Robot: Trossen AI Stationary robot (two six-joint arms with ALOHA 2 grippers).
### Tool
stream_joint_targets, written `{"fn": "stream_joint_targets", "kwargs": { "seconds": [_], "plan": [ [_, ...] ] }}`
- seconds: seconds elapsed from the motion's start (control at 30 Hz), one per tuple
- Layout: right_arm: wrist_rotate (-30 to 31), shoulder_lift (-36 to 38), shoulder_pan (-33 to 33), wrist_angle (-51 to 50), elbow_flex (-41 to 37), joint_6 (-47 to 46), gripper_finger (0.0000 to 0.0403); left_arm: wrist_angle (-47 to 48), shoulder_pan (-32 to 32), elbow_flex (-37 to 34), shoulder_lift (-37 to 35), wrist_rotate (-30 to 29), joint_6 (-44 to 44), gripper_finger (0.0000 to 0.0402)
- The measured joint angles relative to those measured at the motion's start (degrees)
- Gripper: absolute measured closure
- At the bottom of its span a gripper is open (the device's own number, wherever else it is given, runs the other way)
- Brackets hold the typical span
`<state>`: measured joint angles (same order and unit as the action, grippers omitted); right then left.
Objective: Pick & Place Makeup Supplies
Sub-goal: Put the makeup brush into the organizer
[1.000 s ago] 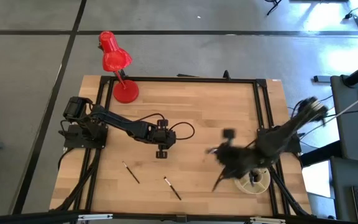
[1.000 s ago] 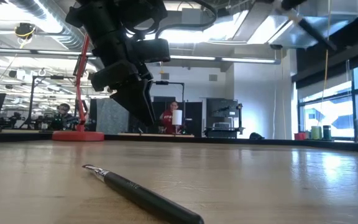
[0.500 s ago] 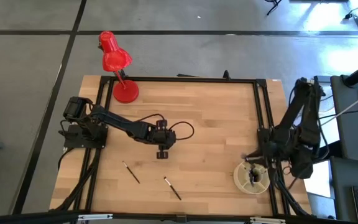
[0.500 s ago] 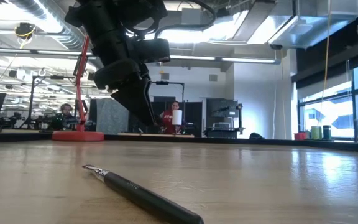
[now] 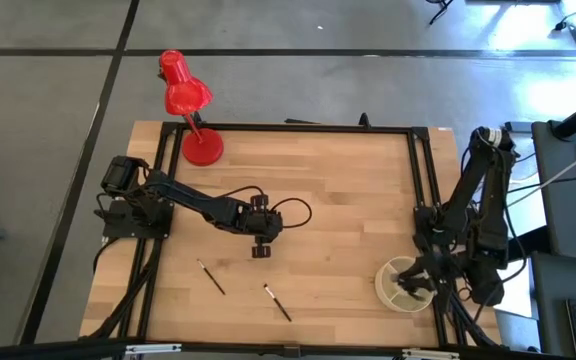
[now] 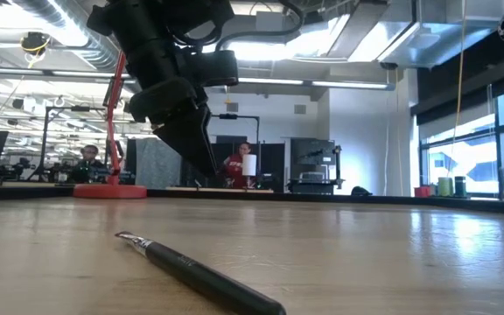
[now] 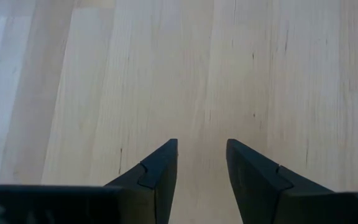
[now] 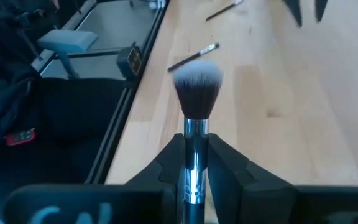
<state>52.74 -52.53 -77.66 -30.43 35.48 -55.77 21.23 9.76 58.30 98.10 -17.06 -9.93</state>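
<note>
My right gripper [image 8: 196, 142] is shut on a makeup brush [image 8: 196, 93] with a silver ferrule and a fluffy grey-white head. In the high view it hovers over a round cream container [image 5: 383, 276] near the table's right near corner. Two slim dark brushes lie flat on the wood, one [image 5: 209, 277] left of the other [image 5: 277, 302]; the low view shows one of them close up [image 6: 201, 275]. My left gripper [image 5: 261, 240] hangs open above bare wood mid-table [image 7: 202, 149], farther from the near edge than both brushes. My right gripper pinches the brush by its silver ferrule [image 8: 195, 163] between the two fingers. The brush lies along the fingers, and its bristle head [image 8: 197, 79] sticks out past the fingertips. It is lifted clear of the table.
A red desk lamp [image 5: 188, 105] stands at the far left corner. A black frame rail [image 5: 423, 170] runs along the table's right side beside the container. Dark items stand inside the container. Bare wood lies between the two arms. People and desks show in the room behind.
My right arm has swung fast from the middle-right of the table toward the right near corner and now stands over the cream container. My left gripper has kept almost still above the wood. Both loose brushes lie where they were.
</note>
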Motion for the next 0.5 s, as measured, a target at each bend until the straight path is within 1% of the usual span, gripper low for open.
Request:
{"fn": "stream_joint_targets", "kwargs": {
  "seconds": [0.17, 0.27, 0.4, 0.5],
  "plan": [
    [-3.40, 0.00, -0.23, -0.27, 0.00, -4.14, 0.0341, 0.02, 0.00, 0.00, 0.00, 0.00, -0.02, 0.0267],
    [-6.19, 0.00, -0.23, -0.20, 0.00, -6.77, 0.0325, 0.04, 0.02, 0.00, 0.00, 0.43, -0.04, 0.0267],
    [-8.71, 0.00, -0.22, -1.48, 0.00, -10.59, 0.0298, 1.67, 0.52, 0.00, 0.00, 4.68, 0.00, 0.0267],
    [-9.02, 0.00, -0.23, -2.87, 0.00, -11.58, 0.0287, 3.34, 1.20, -0.02, 0.00, 4.53, 0.04, 0.0267]
  ]
}}
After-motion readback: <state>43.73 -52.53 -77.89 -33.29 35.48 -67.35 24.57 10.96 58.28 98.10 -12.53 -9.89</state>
